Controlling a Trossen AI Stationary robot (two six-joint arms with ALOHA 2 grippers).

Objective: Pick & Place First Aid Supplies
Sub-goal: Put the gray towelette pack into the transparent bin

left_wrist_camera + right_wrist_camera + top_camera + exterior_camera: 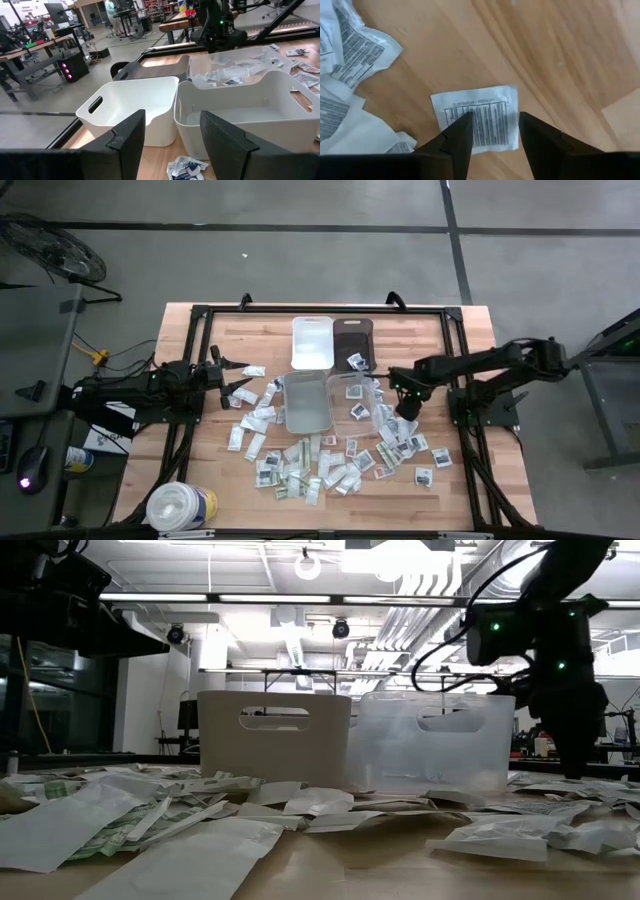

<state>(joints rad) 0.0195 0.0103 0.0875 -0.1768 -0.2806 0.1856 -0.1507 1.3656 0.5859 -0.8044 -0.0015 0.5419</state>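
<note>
The right gripper [492,131], jaws open, straddles a white printed paper packet [476,118] lying flat on the wooden surface [560,55], centre frame; left gripper [172,145] waits open.

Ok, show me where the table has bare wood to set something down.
Bare wood lies between the left gripper and the white bin, and along the table edge behind the right gripper. Crowded: packets litter the front around the clear bins.

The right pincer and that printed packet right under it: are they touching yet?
Cannot tell. In the right wrist view the right pincer, open, has its tips over the packet, but neither contact nor a gap shows plainly.
</note>
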